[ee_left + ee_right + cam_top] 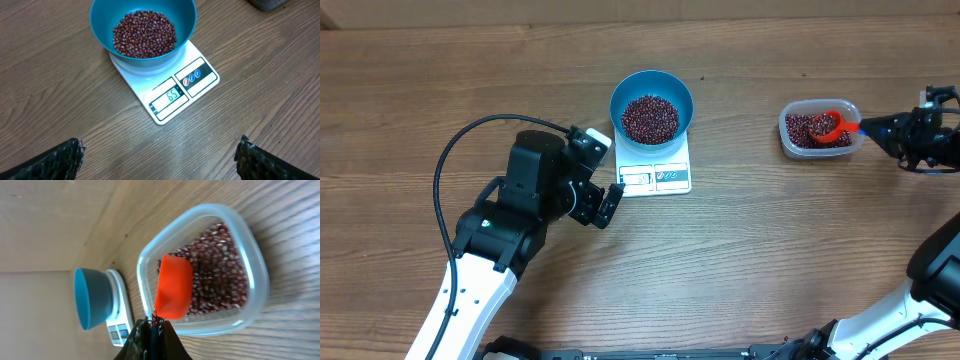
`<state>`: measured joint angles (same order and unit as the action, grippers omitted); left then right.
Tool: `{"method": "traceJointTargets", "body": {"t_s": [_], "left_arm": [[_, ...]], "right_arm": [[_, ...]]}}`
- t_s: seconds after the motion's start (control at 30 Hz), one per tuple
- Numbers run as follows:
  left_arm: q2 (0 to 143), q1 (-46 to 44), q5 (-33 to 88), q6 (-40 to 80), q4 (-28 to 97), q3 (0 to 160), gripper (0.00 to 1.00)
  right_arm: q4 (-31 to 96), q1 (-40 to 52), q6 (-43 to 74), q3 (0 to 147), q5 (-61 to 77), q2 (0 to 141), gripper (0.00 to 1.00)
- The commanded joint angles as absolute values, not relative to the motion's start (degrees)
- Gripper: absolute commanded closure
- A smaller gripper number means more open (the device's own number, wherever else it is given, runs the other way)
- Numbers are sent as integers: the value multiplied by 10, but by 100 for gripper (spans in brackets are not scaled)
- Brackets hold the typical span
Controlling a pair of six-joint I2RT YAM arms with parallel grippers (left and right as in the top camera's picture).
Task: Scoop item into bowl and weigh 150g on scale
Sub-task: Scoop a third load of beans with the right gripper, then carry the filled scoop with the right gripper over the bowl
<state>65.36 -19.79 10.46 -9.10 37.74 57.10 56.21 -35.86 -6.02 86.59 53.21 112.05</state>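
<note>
**Two heaps of beans, scoop held up over the tub**

One heap of beans fills the bottom of the blue bowl, and the bowl stands on the far end of the white scale, near the middle of the counter. In my overhead view the scale's long axis runs far to near, with its display panel on the near edge, clear of the bowl. From the left wrist I read 65 on it.

The second heap lies in the clear tub, well off to the right of the scale. The red scoop is held above that tub with its cup clear of the heap. Its long axis runs across the counter, with the cup pointing towards the scale and the handle towards my right arm.

My right pincer is pressed together on that handle, above the tub's edge. My left pincer is spread wide and holds nothing. It hangs just short of the scale's display end, pointing at the bowl.
</note>
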Motion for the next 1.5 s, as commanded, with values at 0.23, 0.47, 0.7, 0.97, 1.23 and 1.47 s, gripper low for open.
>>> {"method": "traceJointTargets", "body": {"t_s": [0.23,0.47,0.7,0.97,1.23,1.47], "left_arm": [[653,-199,101,-86,377,584,0],[653,-199,101,-86,377,584,1],[652,-199,101,-86,377,584,0],[653,-199,101,-86,377,584,1],[653,-199,101,-86,377,584,0],[653,-199,101,-86,377,584,0]], "right_arm": [[562,-357,-63,863,631,1120,96],[562,-350,-65,863,705,1120,96],[562,-295,-64,863,717,1120,96],[496,-182,5,864,717,1120,96],[375,-67,124,886,700,1120,96],[337,13,178,922,588,1120,96]]}}
